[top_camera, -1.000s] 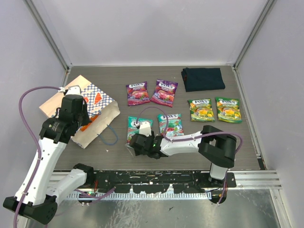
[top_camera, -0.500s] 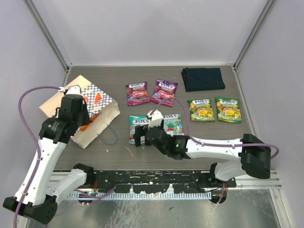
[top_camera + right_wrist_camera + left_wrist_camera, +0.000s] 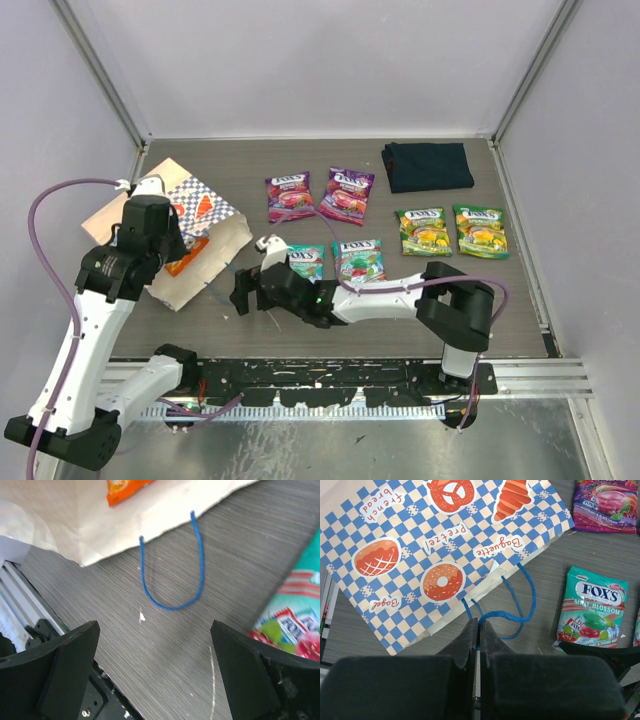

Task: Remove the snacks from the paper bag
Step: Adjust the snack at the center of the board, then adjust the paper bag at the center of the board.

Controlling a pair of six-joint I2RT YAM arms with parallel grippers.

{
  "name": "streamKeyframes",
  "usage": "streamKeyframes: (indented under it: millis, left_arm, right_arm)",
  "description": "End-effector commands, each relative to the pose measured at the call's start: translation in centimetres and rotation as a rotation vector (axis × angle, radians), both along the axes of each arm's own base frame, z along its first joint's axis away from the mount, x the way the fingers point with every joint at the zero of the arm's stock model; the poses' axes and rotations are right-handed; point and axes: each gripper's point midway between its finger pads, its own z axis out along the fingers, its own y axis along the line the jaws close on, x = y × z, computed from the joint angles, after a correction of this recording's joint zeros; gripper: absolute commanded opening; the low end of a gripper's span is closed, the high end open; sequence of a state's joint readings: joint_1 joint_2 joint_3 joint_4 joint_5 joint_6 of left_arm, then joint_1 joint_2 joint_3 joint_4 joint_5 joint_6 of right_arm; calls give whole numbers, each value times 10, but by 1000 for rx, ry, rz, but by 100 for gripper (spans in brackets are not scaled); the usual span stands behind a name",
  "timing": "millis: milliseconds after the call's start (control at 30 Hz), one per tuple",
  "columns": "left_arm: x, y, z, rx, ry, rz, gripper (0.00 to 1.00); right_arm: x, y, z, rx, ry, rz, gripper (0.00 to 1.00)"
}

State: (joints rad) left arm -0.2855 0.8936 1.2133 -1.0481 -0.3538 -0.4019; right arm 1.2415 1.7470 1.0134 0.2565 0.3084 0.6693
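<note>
The left gripper (image 3: pixel 479 626) is clamped on a blue cord handle (image 3: pixel 521 611) of the paper bag (image 3: pixel 410 545). The right gripper (image 3: pixel 154 632) is spread wide just right of the bag's mouth.

Dark navy folded cloth (image 3: pixel 428 166) on grey table (image 3: pixel 250 165), far-right corner.

Bare table (image 3: pixel 165 650) between paper bag (image 3: pixel 150 505), teal snack (image 3: pixel 295 620); blue cord handle (image 3: pixel 172 608) lying there.

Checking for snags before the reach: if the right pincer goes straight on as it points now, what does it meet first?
The right pincer likely meets the blue cord handle lying ahead first, then the paper bag at its open edge, with an orange packet inside. Height over the cord is unclear.
</note>
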Motion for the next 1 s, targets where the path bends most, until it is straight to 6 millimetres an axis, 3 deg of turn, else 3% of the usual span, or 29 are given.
streamKeyframes:
  millis: [0, 100, 200, 367, 633, 800, 967]
  left_arm:
    - [5, 8, 17, 25, -60, 25, 0]
    - [6, 10, 18, 38, -56, 30, 0]
    - [5, 12, 19, 48, -60, 36, 0]
    - [3, 16, 24, 55, -78, 51, 0]
    - [1, 18, 27, 62, -90, 56, 0]
    - [2, 19, 31, 69, -98, 57, 0]
    - [4, 19, 32, 68, -102, 55, 0]
  right_arm:
    - [6, 26, 31, 45, -21, 46, 100]
    - [0, 39, 30, 143, 70, 43, 100]
    - [3, 44, 15, 214, 203, -2, 98]
    - [39, 49, -29, 285, 364, -103, 89]
    - [89, 63, -35, 374, 388, -221, 87]
    - [109, 67, -63, 396, 480, -321, 87]
    - [119, 80, -87, 418, 549, -385, 78]
